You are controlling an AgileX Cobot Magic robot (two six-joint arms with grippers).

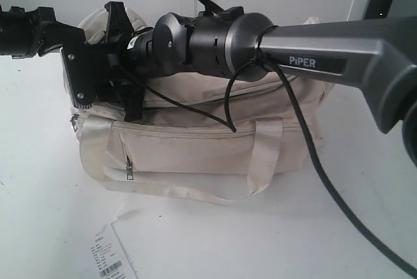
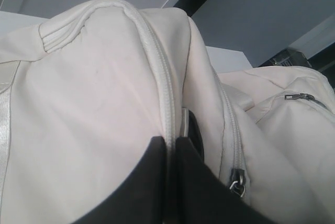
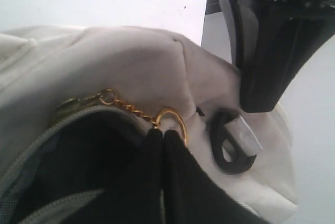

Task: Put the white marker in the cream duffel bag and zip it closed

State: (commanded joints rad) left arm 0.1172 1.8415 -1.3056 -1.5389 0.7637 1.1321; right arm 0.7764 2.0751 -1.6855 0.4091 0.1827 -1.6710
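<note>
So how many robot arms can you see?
2. The left arm comes in at the exterior view's left edge, toward the cream duffel bag; the right arm stretches across from the right, above the bag.

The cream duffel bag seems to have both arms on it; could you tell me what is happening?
Both arms are at one end of the cream duffel bag. The right pincer is shut on the gold zipper pull, the top zipper open beside it, dark lining showing. The left pincer pinches the bag's fabric along the zipper seam. The white marker is not visible.
</note>
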